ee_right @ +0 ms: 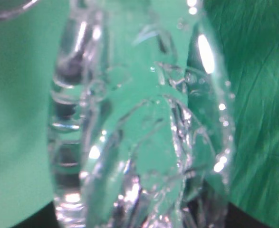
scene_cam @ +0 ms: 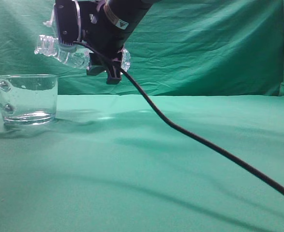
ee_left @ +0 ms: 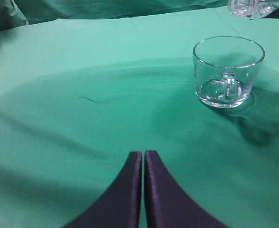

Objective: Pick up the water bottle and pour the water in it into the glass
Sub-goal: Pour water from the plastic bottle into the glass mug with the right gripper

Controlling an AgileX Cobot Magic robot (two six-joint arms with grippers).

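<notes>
The clear water bottle [scene_cam: 64, 52] lies almost level in the air, its neck at the left above the glass. My right gripper [scene_cam: 105, 60] is shut on the bottle's body. The bottle fills the right wrist view [ee_right: 139, 123], blurred. The glass [scene_cam: 28, 99], a short clear mug with its handle at the left, stands on the green cloth at the far left. It holds a shallow layer of water at the bottom and drops on its wall. It also shows in the left wrist view [ee_left: 228, 71]. My left gripper [ee_left: 143, 154] is shut and empty, well above the cloth, apart from the glass.
A green cloth [scene_cam: 180, 164] covers the table and hangs as a backdrop. A black cable [scene_cam: 204, 142] runs from the right arm down to the right edge. The bottle's end shows at the top right of the left wrist view [ee_left: 253, 7].
</notes>
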